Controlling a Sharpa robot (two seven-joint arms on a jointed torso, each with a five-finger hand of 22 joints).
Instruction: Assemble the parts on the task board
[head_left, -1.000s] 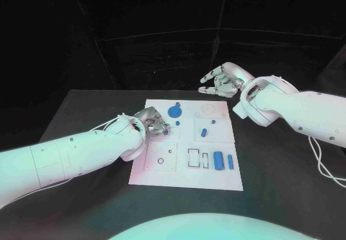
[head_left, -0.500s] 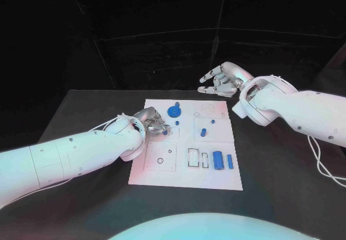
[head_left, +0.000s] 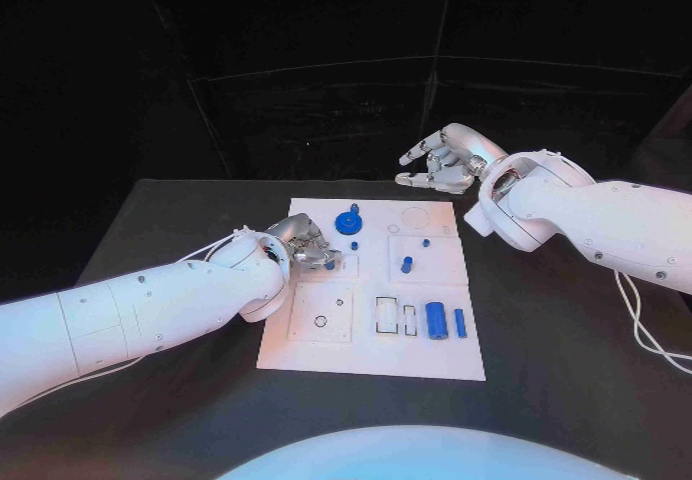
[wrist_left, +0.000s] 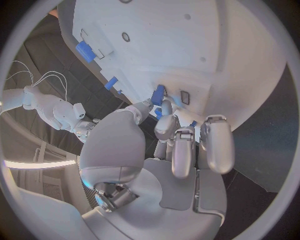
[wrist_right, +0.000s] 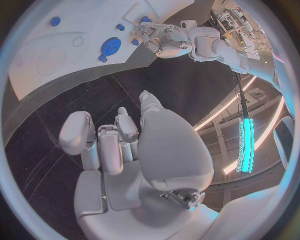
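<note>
The white task board (head_left: 361, 345) lies in the middle of the black table. My left hand (head_left: 306, 245) hovers low over the board's left part and pinches a small blue part (wrist_left: 158, 95) between thumb and fingertips, close to the board surface. A blue gear-like disc (head_left: 348, 222) stands near the board's far edge, with small blue pegs (head_left: 407, 265) beside it. A blue cylinder (head_left: 436, 320) and a slimmer blue piece (head_left: 460, 322) lie at the board's near right. My right hand (head_left: 444, 160) hangs beyond the board's far edge, fingers apart and holding nothing.
Empty outlined slots (head_left: 388, 314) and a small ring mark (head_left: 320, 321) show on the board's near half. Black table (head_left: 562, 340) surrounds the board. A thin cable (head_left: 642, 330) trails from my right arm at the right side.
</note>
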